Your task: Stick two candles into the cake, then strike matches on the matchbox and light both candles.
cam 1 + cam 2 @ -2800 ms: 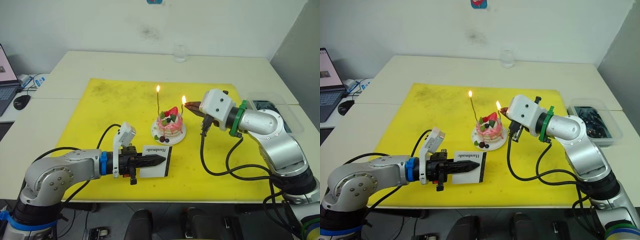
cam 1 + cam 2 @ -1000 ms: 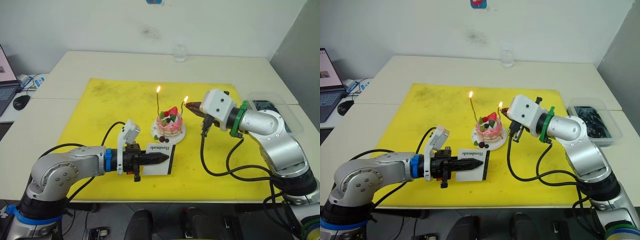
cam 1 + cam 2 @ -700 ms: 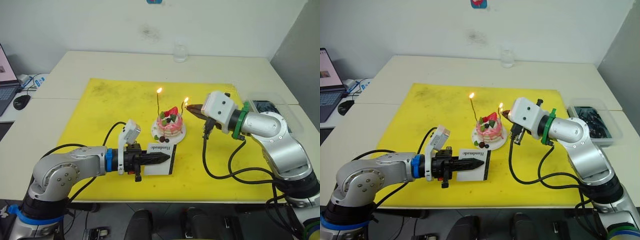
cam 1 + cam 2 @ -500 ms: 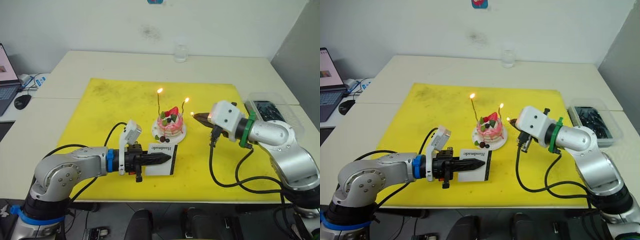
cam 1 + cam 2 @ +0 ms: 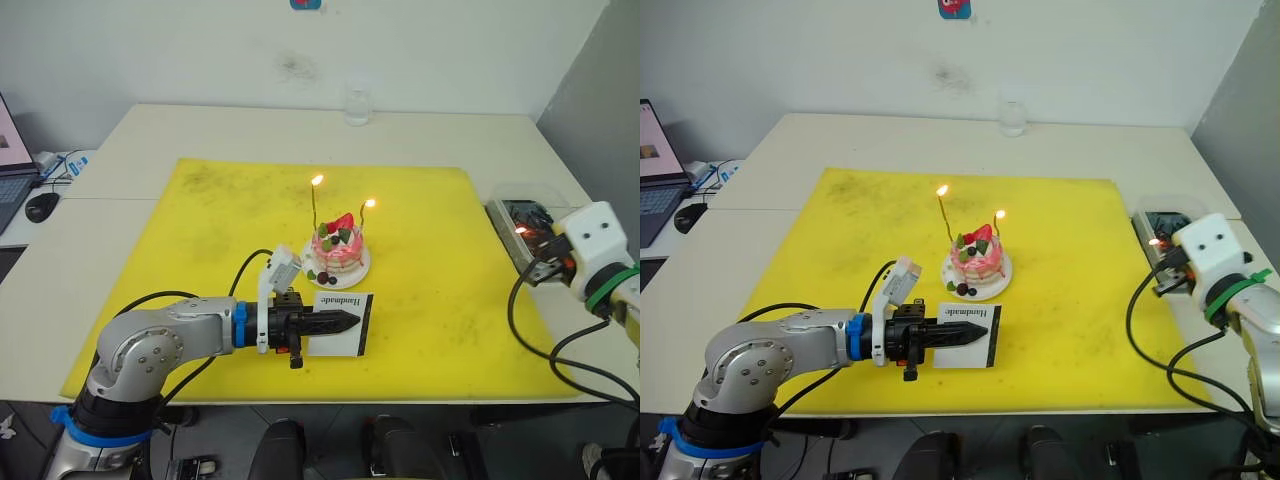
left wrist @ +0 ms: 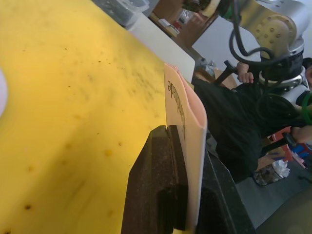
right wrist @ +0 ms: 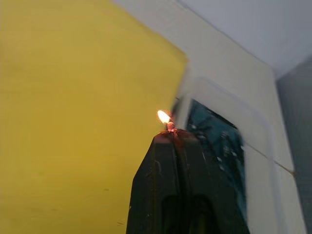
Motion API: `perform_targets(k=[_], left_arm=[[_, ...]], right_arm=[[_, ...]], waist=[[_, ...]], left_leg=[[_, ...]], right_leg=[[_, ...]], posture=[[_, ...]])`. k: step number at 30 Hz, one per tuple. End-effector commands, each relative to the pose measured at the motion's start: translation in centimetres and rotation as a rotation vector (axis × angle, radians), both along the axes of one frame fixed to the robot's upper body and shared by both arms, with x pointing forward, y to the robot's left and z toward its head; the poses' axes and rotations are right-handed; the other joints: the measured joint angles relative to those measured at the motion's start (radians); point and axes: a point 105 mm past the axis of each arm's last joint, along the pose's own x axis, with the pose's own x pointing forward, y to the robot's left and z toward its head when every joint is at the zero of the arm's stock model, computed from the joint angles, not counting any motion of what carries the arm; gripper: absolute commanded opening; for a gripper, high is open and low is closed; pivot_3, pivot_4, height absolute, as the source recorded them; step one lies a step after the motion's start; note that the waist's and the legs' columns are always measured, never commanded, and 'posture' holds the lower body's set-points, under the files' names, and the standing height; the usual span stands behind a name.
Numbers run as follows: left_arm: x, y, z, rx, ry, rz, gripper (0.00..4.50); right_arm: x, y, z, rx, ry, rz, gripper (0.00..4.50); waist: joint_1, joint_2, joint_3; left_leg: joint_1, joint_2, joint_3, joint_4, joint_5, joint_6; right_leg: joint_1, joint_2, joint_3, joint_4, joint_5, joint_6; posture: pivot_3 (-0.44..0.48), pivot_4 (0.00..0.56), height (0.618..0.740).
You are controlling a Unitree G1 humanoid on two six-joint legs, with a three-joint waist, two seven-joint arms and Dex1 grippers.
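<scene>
The cake [image 5: 337,250] stands on its white plate [image 5: 357,271] in the middle of the yellow mat [image 5: 220,220]. Both candles stand in the cake with flames at their tops, the taller one [image 5: 314,208] behind and the other [image 5: 364,218] to its right. My left gripper [image 5: 348,321] is shut on the white matchbox [image 5: 341,302], held just in front of the plate. My right gripper [image 5: 527,233] is far to the right at the mat's edge, shut on a burning match [image 7: 168,125] whose small flame shows at the fingertips.
A clear tray [image 5: 510,211] of dark sticks lies on the table right beside my right gripper. A glass [image 5: 357,104] stands at the far edge of the table. A mouse [image 5: 42,204] and a laptop sit off to the left.
My right gripper has swung away from the cake to the right, over to the tray, with the match still burning. The second candle stays lit. My left gripper moved the matchbox slightly right.
</scene>
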Motion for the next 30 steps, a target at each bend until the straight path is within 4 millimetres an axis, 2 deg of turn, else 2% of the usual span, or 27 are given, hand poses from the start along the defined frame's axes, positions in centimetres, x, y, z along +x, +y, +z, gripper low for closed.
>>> perform_targets(k=[1,11,14,17,24,25,30], left_arm=[[0.1,-0.6,0.4,-0.018,-0.031,-0.013,0.00],[0.1,-1.2,0.3,-0.033,-0.038,-0.002,0.00],[0.2,-1.4,0.3,-0.035,-0.038,-0.001,0.00],[0.2,-1.4,0.3,-0.036,-0.039,0.000,0.00],[0.5,-1.2,0.4,-0.029,-0.041,0.015,0.00],[0.5,-1.2,0.4,-0.029,-0.042,0.016,0.00],[0.5,-1.2,0.3,-0.032,-0.043,0.028,0.00]], right_arm=[[0.9,-1.9,1.1,-0.055,-0.082,-0.071,0.05],[3.3,-4.7,-1.9,-0.180,-0.055,-0.152,0.05],[4.2,-5.5,-1.7,-0.211,-0.122,-0.187,0.65],[4.4,-6.1,-1.4,-0.211,-0.164,-0.215,1.69],[3.3,-6.0,0.5,-0.192,-0.256,-0.207,4.25],[3.0,-5.8,1.0,-0.194,-0.270,-0.200,4.46],[1.2,-3.9,2.7,-0.195,-0.327,-0.136,4.46]], waist=[[0.000,0.000,0.000],[-0.001,0.000,0.000],[-0.002,0.001,-0.001],[-0.002,0.001,-0.001],[-0.001,0.002,-0.001],[-0.001,0.002,-0.001],[-0.001,0.004,-0.002]], left_leg=[[0.000,0.000,0.000,0.000,0.000,0.000],[-0.001,0.000,0.001,0.000,0.000,0.000],[0.000,0.000,0.001,0.000,0.000,0.000],[0.000,0.000,0.001,0.000,0.000,0.000],[-0.001,0.001,0.001,0.000,0.000,0.000],[-0.001,0.001,0.001,0.000,0.000,0.000],[0.000,0.001,0.001,0.000,0.000,0.000]], right_leg=[[0.000,0.000,0.000,0.000,0.000,0.000],[0.000,0.002,0.001,0.000,0.000,0.000],[0.000,0.002,0.002,0.000,0.000,0.000],[0.000,0.003,0.001,0.000,0.000,0.000],[0.000,0.003,0.001,0.000,0.000,0.000],[0.000,0.003,0.001,0.000,0.000,0.000],[0.000,0.002,0.001,0.000,0.000,0.001]], posture=[[0.000,0.150,0.740],[0.000,0.150,0.740],[0.000,0.150,0.740],[0.000,0.150,0.740],[0.000,0.150,0.740],[0.000,0.150,0.740],[0.000,0.150,0.740]])
